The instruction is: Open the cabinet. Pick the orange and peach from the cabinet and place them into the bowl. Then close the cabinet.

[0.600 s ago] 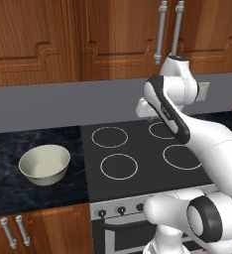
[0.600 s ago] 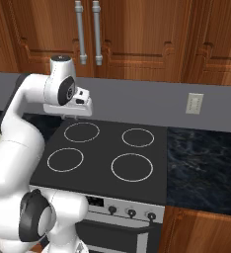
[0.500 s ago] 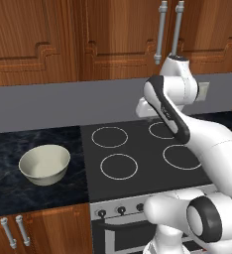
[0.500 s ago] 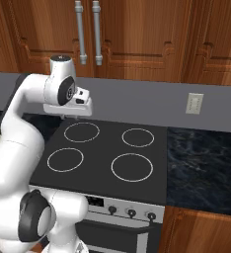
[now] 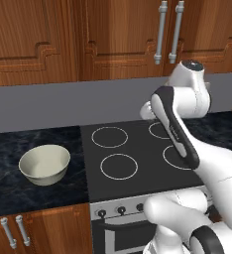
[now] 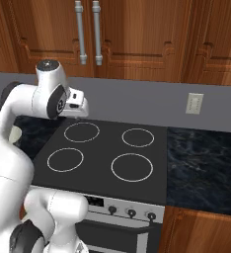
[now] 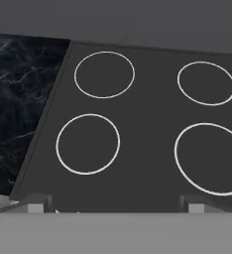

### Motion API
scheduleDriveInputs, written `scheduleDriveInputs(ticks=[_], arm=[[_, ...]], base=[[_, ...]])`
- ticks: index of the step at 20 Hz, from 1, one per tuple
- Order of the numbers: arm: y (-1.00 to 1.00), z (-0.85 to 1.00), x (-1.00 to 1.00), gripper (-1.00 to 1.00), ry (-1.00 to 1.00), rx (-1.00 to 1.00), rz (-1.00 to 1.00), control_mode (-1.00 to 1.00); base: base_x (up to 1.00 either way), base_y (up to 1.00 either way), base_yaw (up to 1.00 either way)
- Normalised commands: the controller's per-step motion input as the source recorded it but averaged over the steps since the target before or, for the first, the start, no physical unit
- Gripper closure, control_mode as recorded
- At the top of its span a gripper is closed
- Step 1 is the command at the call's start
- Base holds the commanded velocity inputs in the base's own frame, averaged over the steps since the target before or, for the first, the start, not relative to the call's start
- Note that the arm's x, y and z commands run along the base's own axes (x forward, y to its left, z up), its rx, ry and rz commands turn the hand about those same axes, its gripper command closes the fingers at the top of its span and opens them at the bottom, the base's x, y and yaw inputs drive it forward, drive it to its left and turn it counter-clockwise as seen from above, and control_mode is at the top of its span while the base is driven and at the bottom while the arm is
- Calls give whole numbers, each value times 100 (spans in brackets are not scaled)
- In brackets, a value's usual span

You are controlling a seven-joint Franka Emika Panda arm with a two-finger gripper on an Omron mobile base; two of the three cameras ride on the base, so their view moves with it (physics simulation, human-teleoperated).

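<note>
We found the cabinet (image 5: 138, 39) shut and the claw (image 6: 80, 109) empty, jaws wide, above the stove (image 6: 107, 153). We judged opening not yet begun; next it must rise to a bar handle (image 5: 160, 32).

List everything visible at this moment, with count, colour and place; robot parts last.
cabinet: one, reddish-brown, two doors shut, on the wall above the stove.
bar handles: two, silver, vertical, at the cabinet's door seam.
raised-panel wall cabinets: reddish-brown, either side of it.
bowl: one, cream-white, empty, on the counter left of the stove.
stove: one, black, four white burner rings.
counter: dark marbled, both sides of the stove.
wall outlet: one, pale, on the grey backsplash.
low cabinet: reddish-brown, short silver handles, under the bowl.
tool: open, empty, above the stove.
</note>
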Motion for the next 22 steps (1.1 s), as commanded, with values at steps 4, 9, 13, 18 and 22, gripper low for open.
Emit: scheduleDriveInputs(ticks=[4,9,13,18,22], arm=[[0,14,-55,-100,-46,0,0,-100],[0,22,-55,-100,-45,0,0,-100],[0,29,-51,-100,-46,0,0,-100],[0,44,-47,-100,-46,0,0,-100],[0,43,-42,-100,-43,0,0,-100]], base=[[0,0,0],[0,0,0],[0,0,0],[0,0,0],[0,0,0]])
